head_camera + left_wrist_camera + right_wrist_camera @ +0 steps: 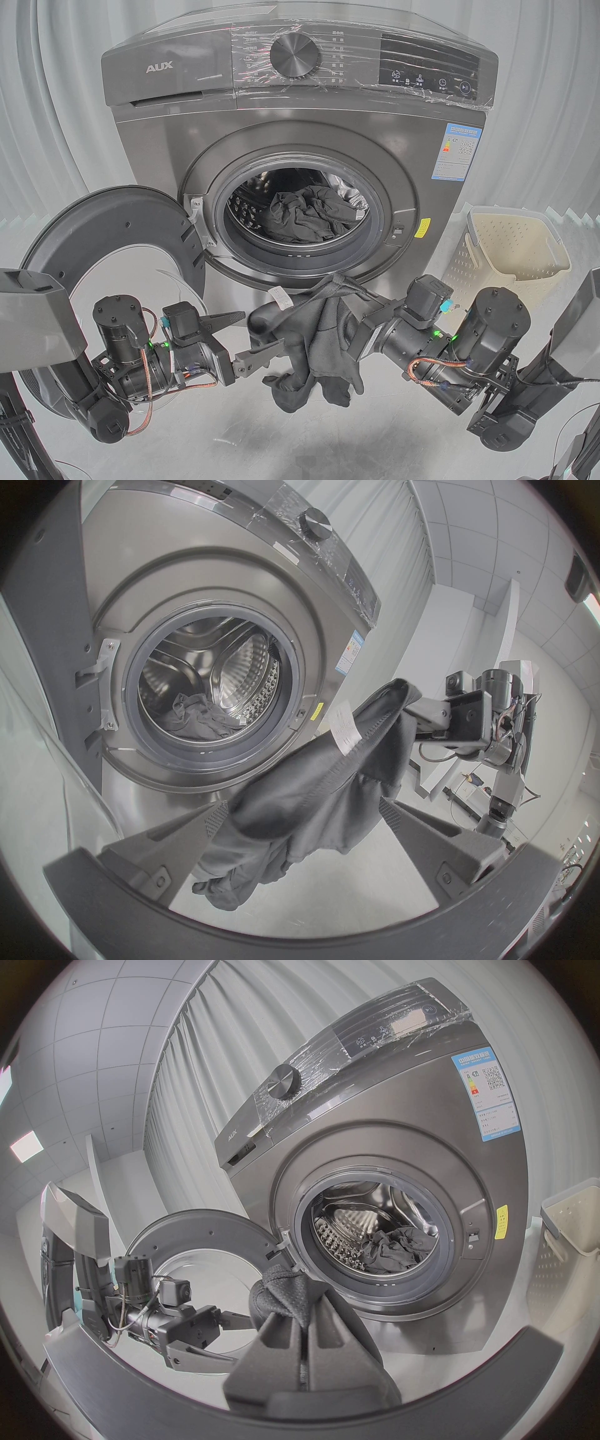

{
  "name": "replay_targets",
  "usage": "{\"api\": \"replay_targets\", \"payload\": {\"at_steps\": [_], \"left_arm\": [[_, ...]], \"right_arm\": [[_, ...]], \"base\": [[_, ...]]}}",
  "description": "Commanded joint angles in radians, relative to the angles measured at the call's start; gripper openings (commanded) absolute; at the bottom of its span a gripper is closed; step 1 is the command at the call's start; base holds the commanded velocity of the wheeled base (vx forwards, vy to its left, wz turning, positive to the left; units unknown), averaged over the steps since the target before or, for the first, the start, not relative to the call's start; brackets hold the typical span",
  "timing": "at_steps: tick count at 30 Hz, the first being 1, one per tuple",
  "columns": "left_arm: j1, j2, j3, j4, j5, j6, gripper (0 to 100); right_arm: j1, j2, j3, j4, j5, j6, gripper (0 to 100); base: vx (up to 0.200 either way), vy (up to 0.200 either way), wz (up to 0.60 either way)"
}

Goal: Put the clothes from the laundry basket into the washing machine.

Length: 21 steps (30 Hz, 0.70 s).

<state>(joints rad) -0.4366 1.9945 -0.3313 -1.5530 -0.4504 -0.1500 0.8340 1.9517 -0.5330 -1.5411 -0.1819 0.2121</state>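
Inside drum [240, 203], perhaps one dark garment [306, 215]

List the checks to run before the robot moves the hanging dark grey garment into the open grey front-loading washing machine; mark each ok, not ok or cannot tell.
1. Round grey door fully open: ok.
2. Room in steel drum: ok; one crumpled dark garment lies low inside.
3. Right gripper shut on hanging dark grey garment: ok.
4. Left gripper clear of cloth: not ok; garment hangs between its open fingers.
5. Cream perforated plastic laundry basket emptied: cannot tell; its bottom is hidden.
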Motion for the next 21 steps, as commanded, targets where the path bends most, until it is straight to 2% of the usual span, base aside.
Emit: {"api": "replay_targets", "payload": {"at_steps": [1,10,14,15,16,17,18,21], "left_arm": [[0.018,0.026,-0.005,-0.001,-0.001,0.000,100],[0.035,0.053,-0.008,-0.001,-0.001,0.000,100],[0.030,0.072,0.001,-0.001,-0.002,0.013,100],[0.030,0.107,0.006,-0.001,-0.002,0.043,100],[0.032,0.125,0.009,-0.001,-0.005,0.058,100],[0.032,0.125,0.009,-0.001,-0.005,0.058,100],[0.033,0.172,0.005,-0.001,-0.010,0.096,100],[0.033,0.222,-0.005,-0.002,-0.011,0.116,100]], "right_arm": [[0.002,-0.017,-0.001,-0.001,0.004,-0.002,0],[0.000,-0.048,0.011,0.001,0.002,-0.002,0],[0.002,-0.046,0.005,0.004,0.001,-0.002,0],[0.002,-0.043,-0.002,0.007,-0.002,-0.002,0],[0.002,-0.042,-0.002,0.007,-0.002,-0.004,0],[0.002,-0.042,-0.002,0.007,-0.002,-0.004,0],[0.002,-0.039,-0.016,0.009,-0.005,-0.005,0],[0.000,-0.037,-0.036,0.012,-0.007,-0.005,0]], "base": [[0.000,0.000,0.00],[0.000,0.000,0.00],[0.000,0.000,0.00],[0.000,0.000,0.00],[0.000,0.000,0.00],[0.000,0.000,0.00],[0.000,0.000,0.00],[0.000,0.000,0.00]]}}
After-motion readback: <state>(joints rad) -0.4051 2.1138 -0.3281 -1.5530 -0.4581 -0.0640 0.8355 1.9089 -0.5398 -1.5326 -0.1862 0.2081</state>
